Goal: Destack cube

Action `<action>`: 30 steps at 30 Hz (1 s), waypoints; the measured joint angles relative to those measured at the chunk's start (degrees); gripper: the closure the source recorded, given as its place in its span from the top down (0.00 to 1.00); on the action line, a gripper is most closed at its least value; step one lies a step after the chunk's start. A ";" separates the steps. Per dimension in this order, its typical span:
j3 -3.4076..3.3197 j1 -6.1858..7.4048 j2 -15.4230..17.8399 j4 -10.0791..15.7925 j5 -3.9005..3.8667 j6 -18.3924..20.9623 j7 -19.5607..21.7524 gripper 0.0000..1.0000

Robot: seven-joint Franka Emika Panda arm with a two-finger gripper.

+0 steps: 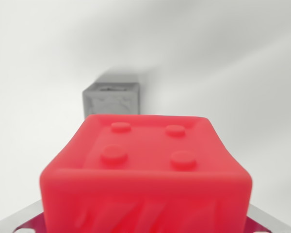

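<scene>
Looking at the wrist view: red cube (145,170) fills the lower frame, right up at the camera, four studs on top. Grey cube (111,99) sits apart behind it on the white desk (242,73). Judging by that, the stack is already split; set-down likely remains. Fingers are partly visible at both lower corners, clamping the red cube.

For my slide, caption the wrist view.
Red plastic cube with four round studs fills the foreground; a grey cube sits apart behind it on a white surface.
</scene>
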State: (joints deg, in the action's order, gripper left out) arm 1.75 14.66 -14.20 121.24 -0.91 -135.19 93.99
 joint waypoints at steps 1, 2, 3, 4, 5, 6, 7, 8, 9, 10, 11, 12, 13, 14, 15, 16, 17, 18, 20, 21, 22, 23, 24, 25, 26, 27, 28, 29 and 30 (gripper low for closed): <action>-0.03 -0.14 0.13 0.25 0.01 -0.12 -0.12 0.00; -0.06 -0.27 0.26 0.50 0.03 -0.23 -0.26 0.00; -0.08 -0.41 0.38 0.70 0.05 -0.34 -0.39 0.00; -0.11 -0.54 0.49 0.89 0.08 -0.45 -0.53 0.00; -0.14 -0.69 0.60 1.11 0.10 -0.58 -0.69 0.00; -0.18 -0.83 0.71 1.33 0.13 -0.69 -0.81 0.00; -0.21 -0.98 0.80 1.55 0.14 -0.80 -0.94 0.00; -0.23 -1.05 0.85 1.66 0.15 -0.86 -1.01 0.00; -0.28 -1.19 0.92 1.86 0.16 -0.97 -1.13 0.00; -0.34 -1.31 0.98 2.04 0.18 -1.05 -1.28 0.00; -0.38 -1.44 1.03 2.19 0.19 -1.15 -1.45 0.00; -0.44 -1.56 1.09 2.37 0.21 -1.27 -1.60 0.00; -0.46 -1.64 1.13 2.49 0.22 -1.36 -1.70 0.00; -0.51 -1.77 1.23 2.73 0.24 -1.51 -1.86 0.00; -0.55 -1.92 1.33 2.97 0.26 -1.65 -2.00 0.00; -0.61 -2.06 1.43 3.21 0.27 -1.80 -2.15 0.00; -0.65 -2.20 1.53 3.44 0.28 -1.93 -2.28 0.00; -0.69 -2.35 1.62 3.62 0.29 -2.03 -2.44 0.00; -0.76 -2.66 1.78 3.95 0.32 -2.22 -2.75 0.00; -0.80 -2.80 1.88 4.16 0.33 -2.34 -2.90 0.00; -0.82 -2.88 1.93 4.27 0.33 -2.40 -2.98 0.00; -0.88 -3.04 2.04 4.51 0.34 -2.53 -3.15 0.00; -0.92 -3.19 2.13 4.73 0.35 -2.66 -3.30 0.00; -0.96 -3.34 2.21 4.95 0.36 -2.78 -3.46 0.00; -1.01 -3.50 2.26 5.12 0.37 -2.90 -3.63 0.00; -1.03 -3.58 2.29 5.20 0.38 -2.95 -3.72 0.00; -1.09 -3.76 2.36 5.40 0.40 -3.07 -3.91 0.00; -1.13 -3.93 2.43 5.61 0.42 -3.19 -4.08 0.00; -1.18 -4.09 2.51 5.80 0.44 -3.29 -4.23 0.00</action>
State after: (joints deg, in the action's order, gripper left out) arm 0.57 10.57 -11.69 127.04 -0.47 -138.47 89.76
